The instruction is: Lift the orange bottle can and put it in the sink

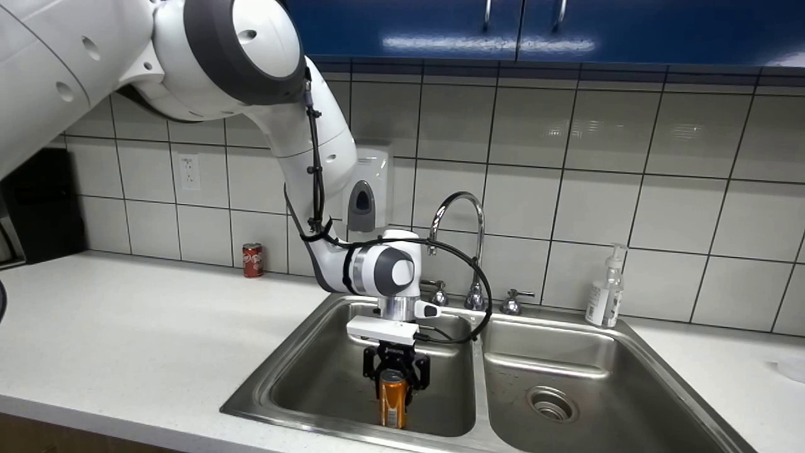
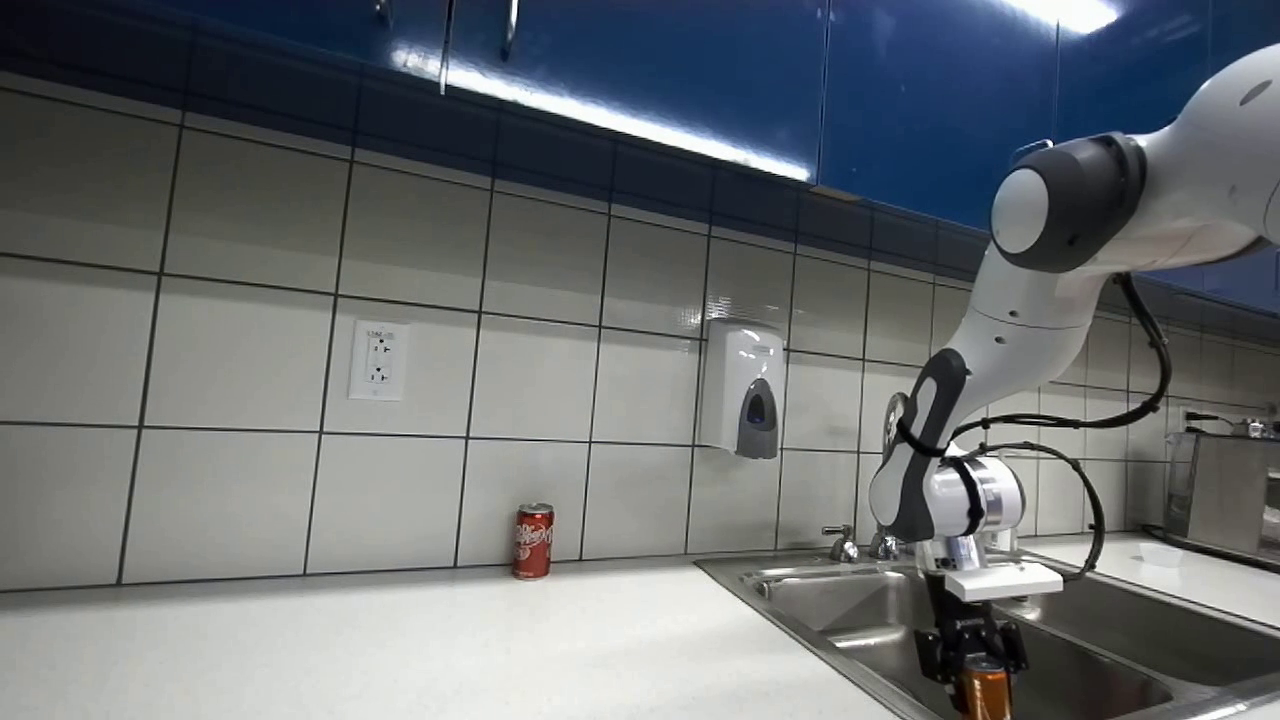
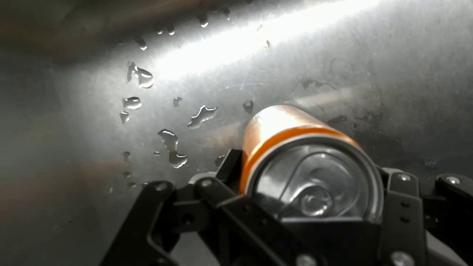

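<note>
Wrist view shows the orange can point(image 3: 310, 166) right of centre, its silvery top facing the lens, with the black gripper point(image 3: 306, 173) reaching in from the bottom edge; the jaws stand apart by just the can's width, one finger against either side, holding it. Water drops point(image 3: 178, 160) dot the bare steel of the sink point(image 3: 369, 62), mostly left of the can. In an exterior view, the can is about upright, low in the frame near the middle, inside the left basin point(image 1: 314, 377); whether its base touches the basin floor I cannot tell. Above and right rises the chrome faucet point(image 1: 480, 234), and a clear pump bottle point(image 1: 605, 294) stands farther right. In an exterior view, gripper and can are at the lower right, the can cut off by the bottom edge, while a red can point(image 2: 533, 541) stands left of centre on the white counter point(image 2: 450, 660), below and left of a white soap dispenser point(image 2: 728, 400).
</note>
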`<act>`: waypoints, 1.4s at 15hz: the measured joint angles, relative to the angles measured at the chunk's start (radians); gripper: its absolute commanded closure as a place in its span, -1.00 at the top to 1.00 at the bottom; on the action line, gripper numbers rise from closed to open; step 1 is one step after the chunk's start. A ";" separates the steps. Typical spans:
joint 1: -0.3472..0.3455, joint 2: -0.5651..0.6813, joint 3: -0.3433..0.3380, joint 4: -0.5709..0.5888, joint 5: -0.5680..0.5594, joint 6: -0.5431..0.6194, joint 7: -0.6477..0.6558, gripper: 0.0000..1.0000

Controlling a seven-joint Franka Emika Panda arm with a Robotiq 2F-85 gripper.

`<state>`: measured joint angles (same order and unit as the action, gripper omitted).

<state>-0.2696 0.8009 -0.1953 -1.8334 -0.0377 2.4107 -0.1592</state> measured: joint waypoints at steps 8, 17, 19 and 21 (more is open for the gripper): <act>-0.005 0.000 0.001 0.000 0.013 -0.001 0.000 0.86; -0.012 0.001 0.001 0.000 0.013 -0.001 0.000 1.00; -0.012 -0.003 0.001 0.000 0.013 -0.001 0.000 1.00; -0.012 -0.017 0.003 0.000 0.013 0.000 -0.001 1.00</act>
<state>-0.2814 0.7838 -0.1927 -1.8338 -0.0251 2.4103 -0.1601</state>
